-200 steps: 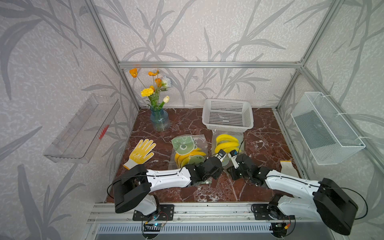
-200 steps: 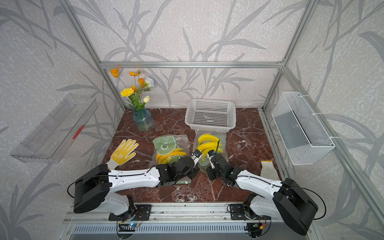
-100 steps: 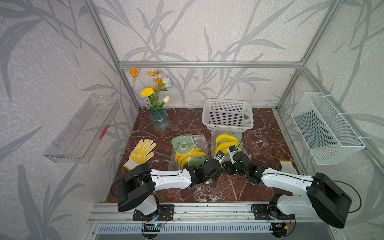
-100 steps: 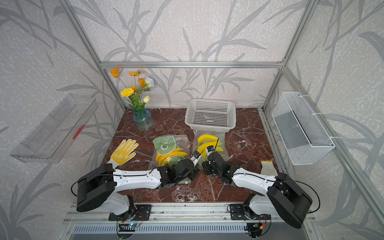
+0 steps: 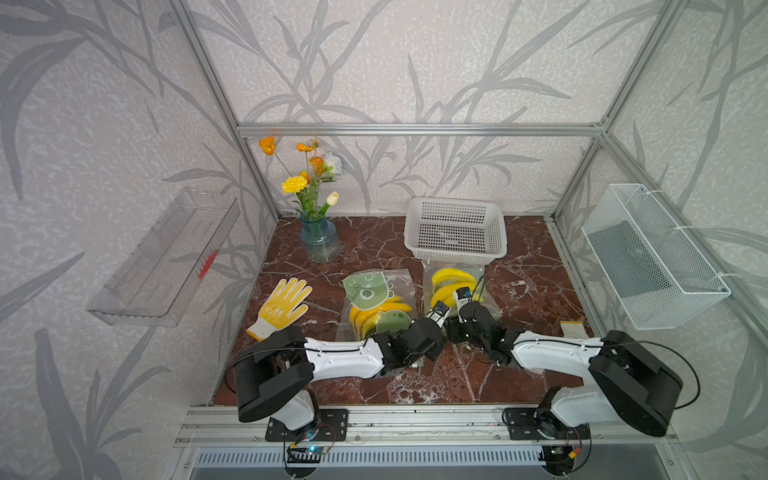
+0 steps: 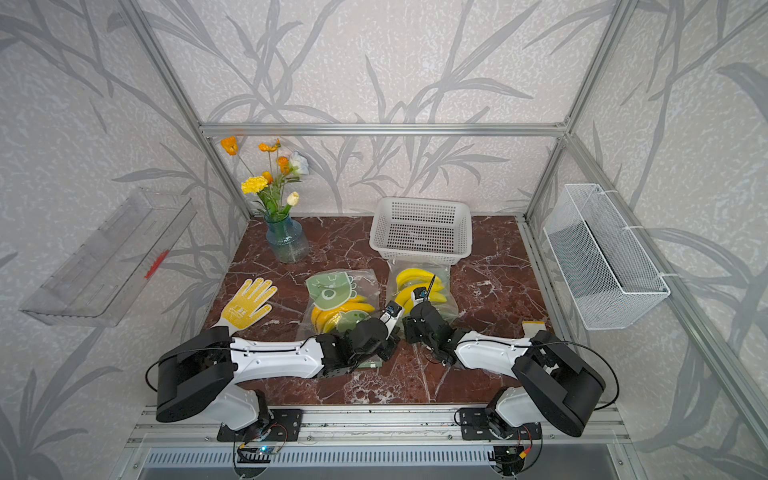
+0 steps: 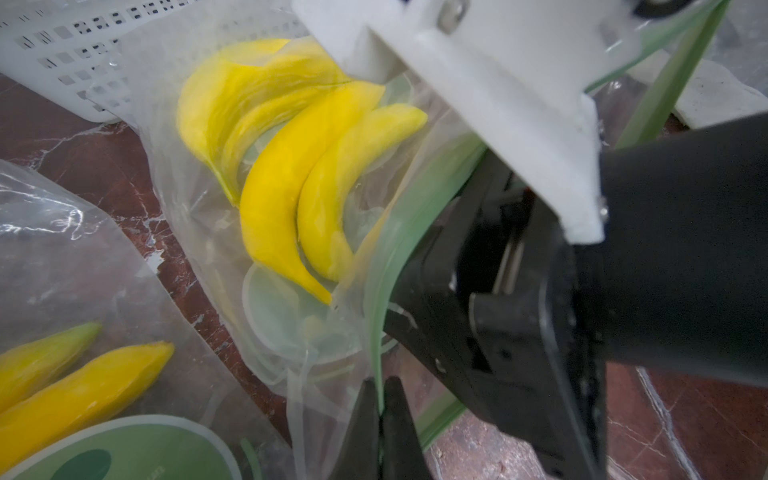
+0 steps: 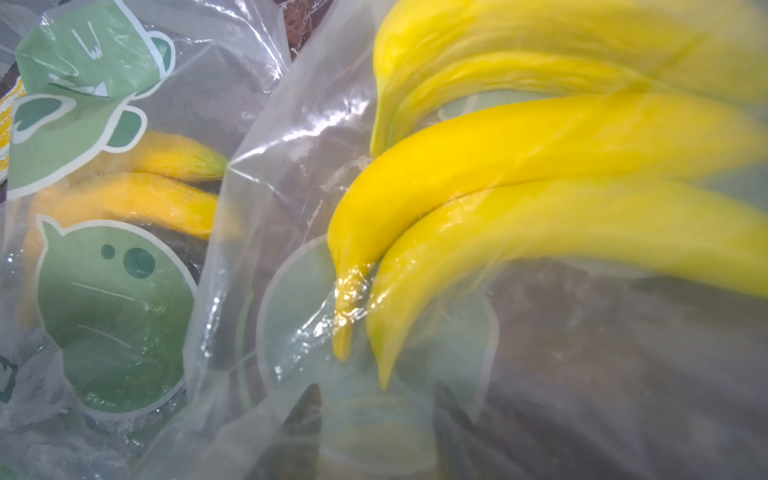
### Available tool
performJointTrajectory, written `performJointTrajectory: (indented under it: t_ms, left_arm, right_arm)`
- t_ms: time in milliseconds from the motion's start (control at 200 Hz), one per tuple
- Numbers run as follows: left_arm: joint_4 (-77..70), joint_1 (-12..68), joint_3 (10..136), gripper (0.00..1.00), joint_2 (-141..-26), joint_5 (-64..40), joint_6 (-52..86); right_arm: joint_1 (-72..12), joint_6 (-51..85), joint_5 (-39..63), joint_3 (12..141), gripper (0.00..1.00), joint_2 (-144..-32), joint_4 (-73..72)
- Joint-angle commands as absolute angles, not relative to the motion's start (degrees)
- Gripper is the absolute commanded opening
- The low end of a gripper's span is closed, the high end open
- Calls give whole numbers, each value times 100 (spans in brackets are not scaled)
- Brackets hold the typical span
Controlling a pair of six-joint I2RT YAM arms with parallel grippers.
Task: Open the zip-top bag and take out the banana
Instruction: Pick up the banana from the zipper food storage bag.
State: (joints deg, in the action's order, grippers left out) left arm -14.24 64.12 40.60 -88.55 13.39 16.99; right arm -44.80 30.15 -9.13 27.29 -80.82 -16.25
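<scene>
Bananas (image 7: 282, 187) lie in a bunch inside the clear zip-top bag (image 7: 187, 208). The bag lies on the tabletop (image 5: 532, 270), just in front of the white basket (image 5: 455, 226). The left claw (image 7: 380, 415) is pinched tight on the bag's green zip edge (image 7: 399, 232), at the end of the bag away from the basket. The right claw (image 8: 374, 415) is just beside it at that same end. Its two fingers (image 8: 307, 411) stand apart. They look blurry through the clear plastic and point at the banana tips without touching them. A second bag (image 5: 374, 307) with bananas and green pictures lies just beside, on the left arm's side. Farther that way lies a yellow glove (image 5: 284, 305). A blue vase of flowers (image 5: 319, 245) stands near the back wall.
</scene>
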Motion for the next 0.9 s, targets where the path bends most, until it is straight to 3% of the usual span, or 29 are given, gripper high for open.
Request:
performJointTrajectory:
  t_ms: [0, 390, 750, 895]
  left_arm:
    - [-1573, 6434, 4034, 0, -8921, 1279, 1776]
    - [-1696, 6438, 4003, 0, -8899, 1230, 1854]
    - [-1705, 6426, 3982, 0, -8884, 1274, 1846]
    - [-1659, 6434, 3981, 0, -8894, 1359, 1846]
  right_arm:
    - [-4439, 2916, -940, 2948, 42, -8330, -1828]
    - [-4251, 2876, -993, 3223, 41, -8897, -1824]
    - [-4052, 2953, -773, 3355, 27, -9156, -1622]
    - [-4020, 2962, -589, 3411, 13, -9221, -1524]
